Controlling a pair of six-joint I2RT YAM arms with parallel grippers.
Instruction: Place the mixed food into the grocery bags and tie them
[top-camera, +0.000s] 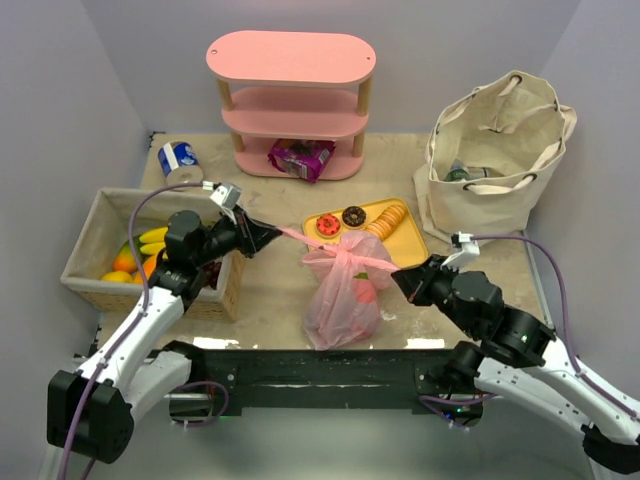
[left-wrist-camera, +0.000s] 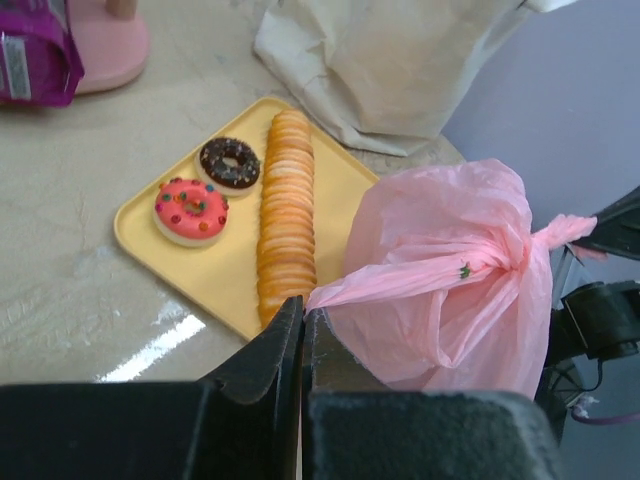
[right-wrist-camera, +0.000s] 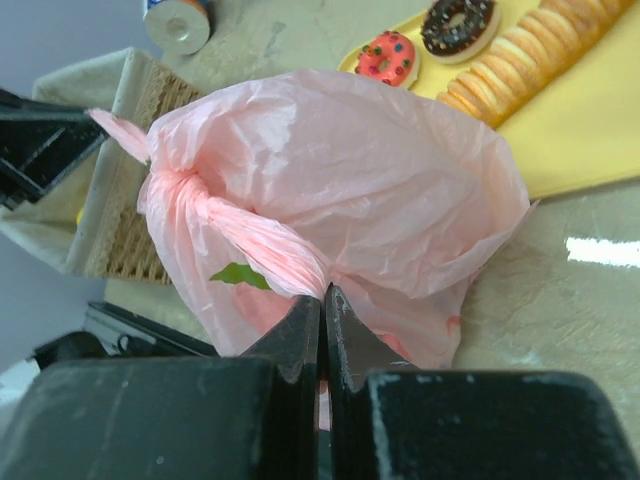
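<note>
nearest the arms' bases, the pink plastic bag is seen held between the two arms, its top gathered into a knot. two twisted handle strands are drawn out from the knot, one to each side. the left strand is clamped in the closed left pincer, which is held above the worktop just beside the woven basket. the right strand is pinched in the closed right pincer. both strands are stretched taut. through the thin plastic a green leaf is made out; the rest of the contents cannot be told. in the basket, oranges and bananas are piled. just behind the pink bag a yellow tray is laid, bearing a pink-iced doughnut, a chocolate doughnut and a long, ridged loaf of bread. farther back on the right the beige canvas bag is stood open, a green-labelled bottle partly seen inside. at the far wall a pink shelf is set, with a purple packet on its lowest level and a blue and white can to its left.
</note>
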